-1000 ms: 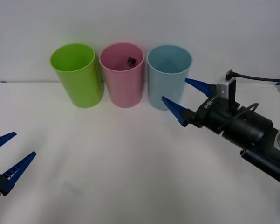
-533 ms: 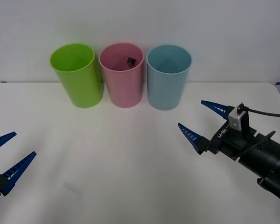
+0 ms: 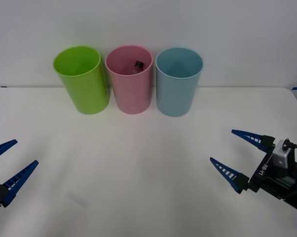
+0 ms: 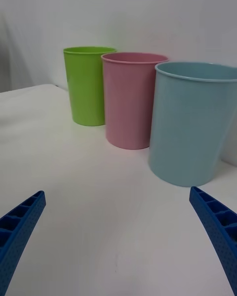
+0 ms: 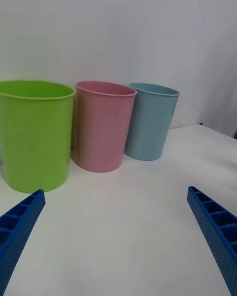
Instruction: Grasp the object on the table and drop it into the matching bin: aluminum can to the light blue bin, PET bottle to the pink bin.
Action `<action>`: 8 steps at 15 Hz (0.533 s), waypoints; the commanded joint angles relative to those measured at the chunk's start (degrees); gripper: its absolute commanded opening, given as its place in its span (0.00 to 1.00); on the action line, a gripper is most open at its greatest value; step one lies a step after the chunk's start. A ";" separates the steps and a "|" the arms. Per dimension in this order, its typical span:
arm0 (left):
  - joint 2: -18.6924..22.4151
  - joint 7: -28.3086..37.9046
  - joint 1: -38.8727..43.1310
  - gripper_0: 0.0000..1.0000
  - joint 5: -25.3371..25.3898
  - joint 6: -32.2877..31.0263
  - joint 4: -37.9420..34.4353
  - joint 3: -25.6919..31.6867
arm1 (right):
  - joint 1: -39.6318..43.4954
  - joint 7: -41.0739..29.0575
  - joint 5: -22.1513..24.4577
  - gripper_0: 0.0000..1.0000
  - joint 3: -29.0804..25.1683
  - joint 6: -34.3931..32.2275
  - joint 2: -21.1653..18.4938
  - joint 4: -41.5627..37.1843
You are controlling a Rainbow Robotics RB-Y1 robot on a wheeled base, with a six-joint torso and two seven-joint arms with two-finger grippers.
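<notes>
Right gripper (image 3: 234,152): well above the table's (image 3: 138,168) right front part, blue ribbed fingers spread wide, nothing between them. Tips aim toward the bins. In the right wrist view its two fingers (image 4: 19,232) sit at the corners, well apart, bare tabletop between.

Left gripper (image 3: 9,163): at the front left edge, likewise splayed and empty, hovering well above the table.

Count: two grippers, three tubs, one bottle.

Tubs stand upright in one row at the table's far side, rims nearly touching. From robot's left: lime green tub (image 3: 82,79), pink bin (image 3: 130,79), light blue bin (image 3: 179,81). Both grippers well apart from the row.

PET bottle (image 3: 138,65): inside the pink bin. Just its black cap end is visible, up near the far inner wall below the rim. Body hidden by the tub wall, so its long axis and tilt cannot be told; the cap end points upward, toward the opening.

Light blue bin interior looks bare.
</notes>
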 commanded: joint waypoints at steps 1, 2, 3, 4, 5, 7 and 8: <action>0.00 0.00 0.00 1.00 0.00 0.00 0.00 0.00 | 0.10 -0.27 1.56 1.00 -3.74 -6.77 1.91 3.18; 0.00 0.00 0.00 1.00 0.00 0.00 0.00 0.00 | 0.10 -0.45 1.91 1.00 -5.24 -9.32 2.43 4.50; 0.00 0.00 0.00 1.00 0.00 0.00 0.00 0.00 | 0.10 -0.54 2.00 1.00 -6.47 -11.43 2.52 5.73; 0.00 0.00 0.00 1.00 0.00 0.00 0.00 0.00 | 0.10 -0.54 2.00 1.00 -7.78 -13.62 2.52 7.22; 0.00 0.00 0.00 1.00 0.00 0.00 0.00 0.00 | 0.10 -0.54 2.09 1.00 -9.02 -15.56 2.52 8.45; 0.00 0.00 0.00 1.00 0.00 0.00 0.00 0.00 | 0.10 -0.71 2.18 1.00 -11.56 -19.16 2.52 11.53; 0.00 0.00 0.00 1.00 0.00 0.00 0.00 0.00 | 0.10 -0.89 2.18 1.00 -12.79 -20.66 2.52 13.37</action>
